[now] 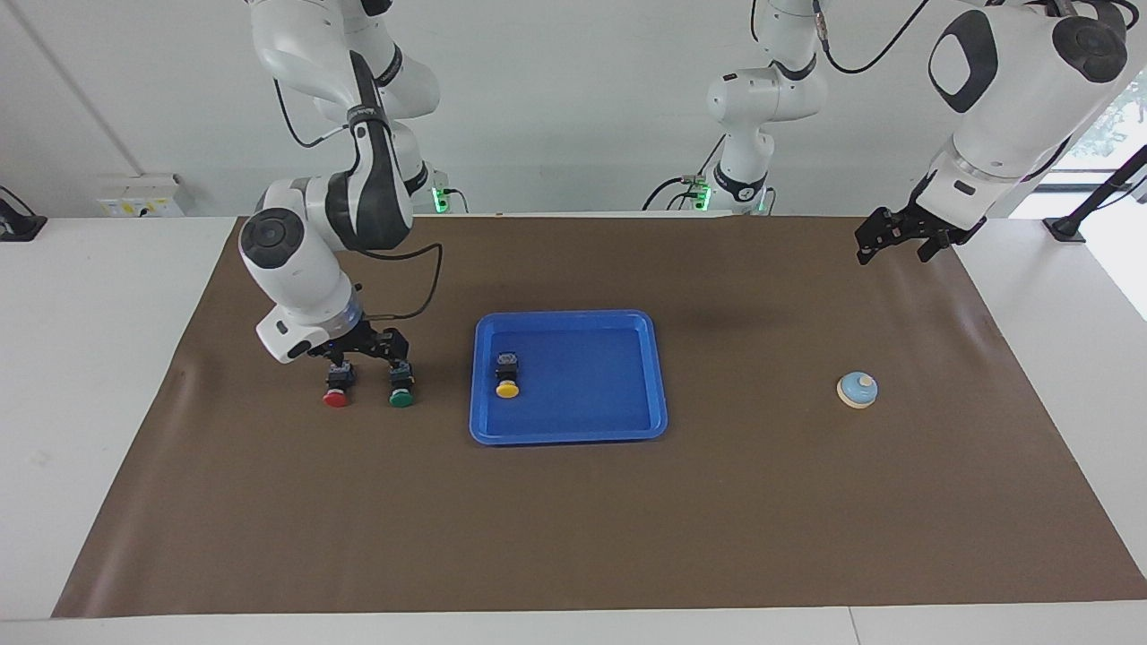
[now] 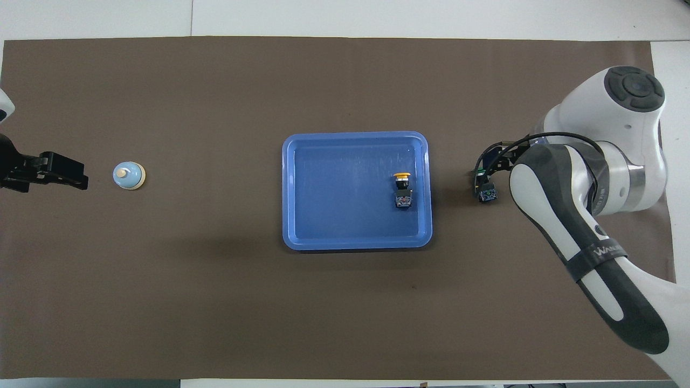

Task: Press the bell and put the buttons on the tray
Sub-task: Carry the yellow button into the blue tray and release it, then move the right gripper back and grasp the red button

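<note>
While bent low, right tool [image 1: 363, 349] hovers spread above red button [image 1: 337, 391].

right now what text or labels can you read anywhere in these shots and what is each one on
"WANJE...", cut off by the curve of the band: on the dark band round the right arm's forearm, overhead view.
Wall plate with yellow marks at the right arm's end of the table: too small to read.
Yellow button in the tray, red button, green button, bell: no lettering that I can make out.
</note>
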